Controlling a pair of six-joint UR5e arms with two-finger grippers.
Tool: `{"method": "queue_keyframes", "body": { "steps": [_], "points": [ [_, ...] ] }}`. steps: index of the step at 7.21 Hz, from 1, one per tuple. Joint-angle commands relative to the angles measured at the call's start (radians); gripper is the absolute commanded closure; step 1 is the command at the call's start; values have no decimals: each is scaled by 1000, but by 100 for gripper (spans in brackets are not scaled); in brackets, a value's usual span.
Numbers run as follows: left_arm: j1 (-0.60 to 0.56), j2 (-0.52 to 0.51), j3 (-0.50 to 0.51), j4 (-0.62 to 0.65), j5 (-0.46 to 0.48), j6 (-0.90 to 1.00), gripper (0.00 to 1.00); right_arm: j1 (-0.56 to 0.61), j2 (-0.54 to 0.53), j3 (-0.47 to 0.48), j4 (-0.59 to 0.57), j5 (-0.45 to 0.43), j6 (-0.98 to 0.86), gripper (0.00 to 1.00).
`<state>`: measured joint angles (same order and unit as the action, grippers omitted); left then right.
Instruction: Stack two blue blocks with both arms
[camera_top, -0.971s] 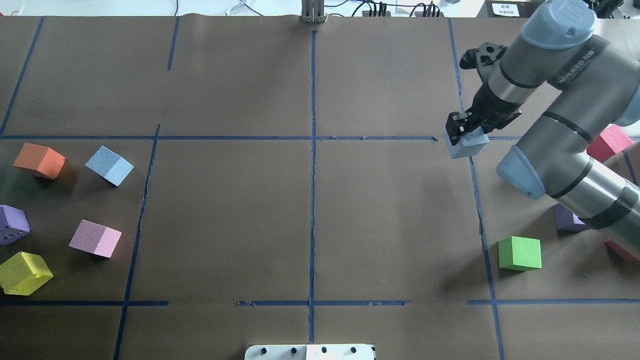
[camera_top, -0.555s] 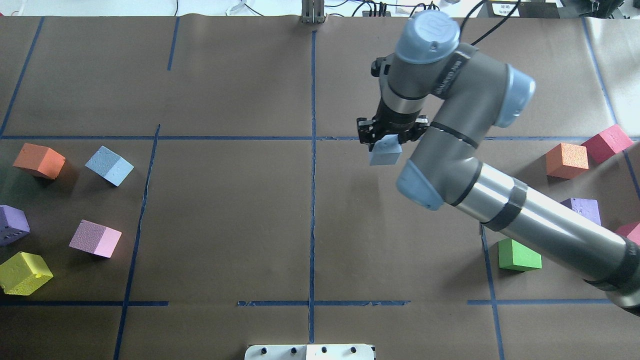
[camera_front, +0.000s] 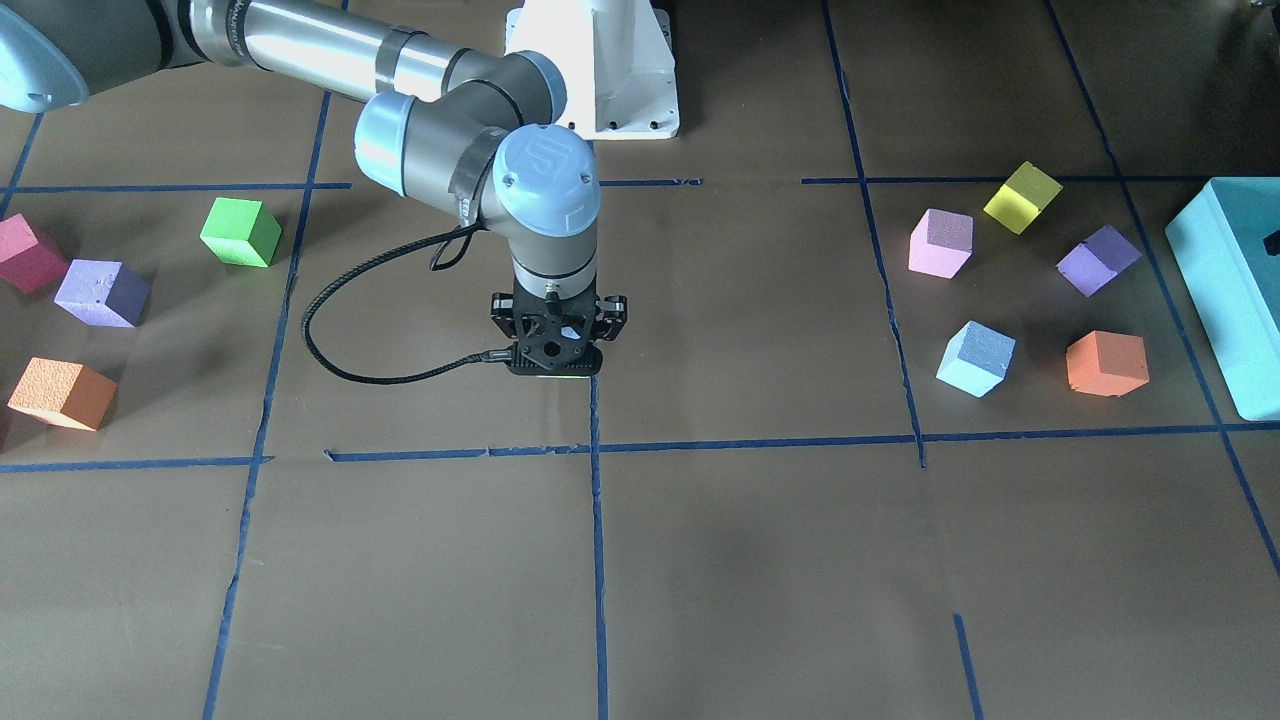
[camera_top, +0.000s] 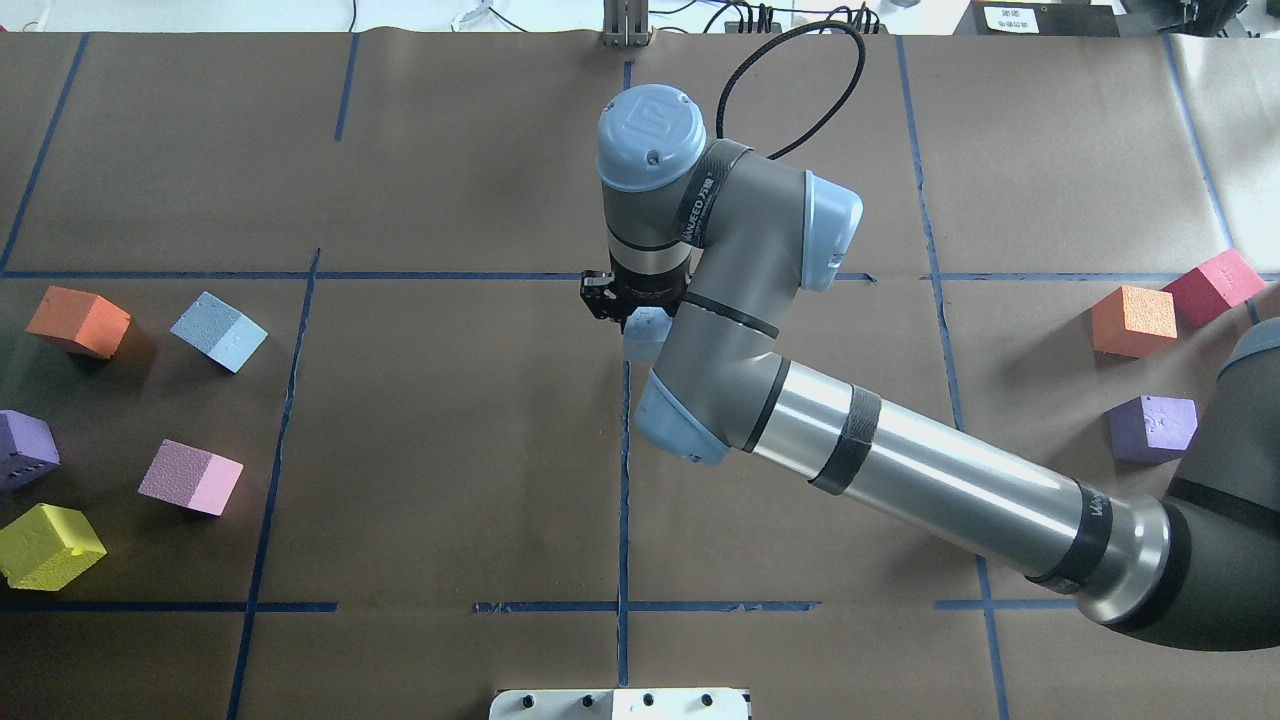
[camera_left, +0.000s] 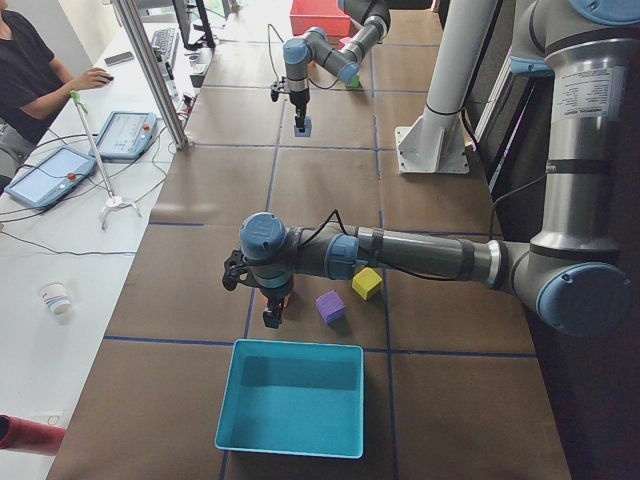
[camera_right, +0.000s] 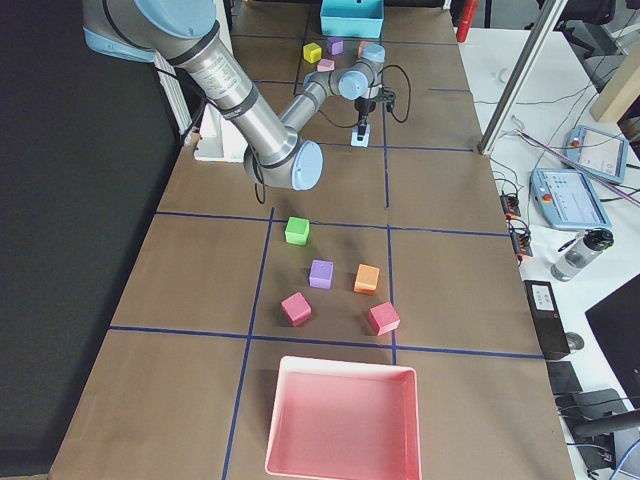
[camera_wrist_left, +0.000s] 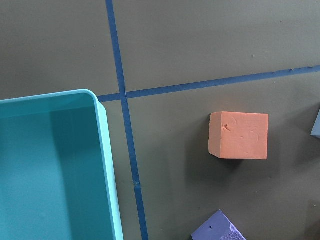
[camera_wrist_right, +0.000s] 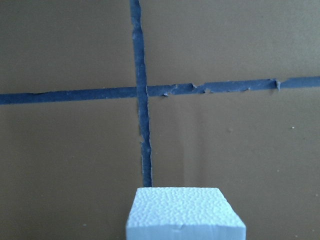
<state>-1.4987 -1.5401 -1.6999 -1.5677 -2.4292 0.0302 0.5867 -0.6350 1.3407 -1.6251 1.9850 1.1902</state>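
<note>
Your right gripper (camera_top: 638, 312) is clamped on one blue block (camera_wrist_right: 185, 212) over the tape cross (camera_wrist_right: 142, 92) at the middle of the desk (camera_top: 450, 450). The other blue block (camera_top: 218, 331) lies near the left edge, beside an orange cube (camera_top: 77, 321); you cannot tell whether the left gripper (camera_left: 270, 312) there is apart or together. Let go before the foam sits flat and it may tumble, leaving a crooked base.

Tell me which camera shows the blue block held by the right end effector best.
Right wrist-mounted: the held blue block sits close, its pitted face sharp at the bottom centre. Overhead shows only a corner; both side views show it tiny; the front-facing view hides it.
</note>
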Motion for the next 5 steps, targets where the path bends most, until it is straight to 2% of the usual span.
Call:
{"method": "queue_keyframes", "body": {
  "steps": [1, 3, 4, 5],
  "points": [
    [0, 0, 2, 0, -1, 1, 0, -19, 14, -52, 54, -6, 48, 98],
    [-2, 0, 0, 0, -1, 1, 0, -24, 14, -54, 56, -6, 45, 96],
    [-2, 0, 0, -2, -1, -1, 0, -25, 14, -54, 56, -6, 42, 87],
    [-2, 0, -1, -2, -1, 1, 0, -27, 12, -55, 56, -6, 36, 73]
  ]
}}
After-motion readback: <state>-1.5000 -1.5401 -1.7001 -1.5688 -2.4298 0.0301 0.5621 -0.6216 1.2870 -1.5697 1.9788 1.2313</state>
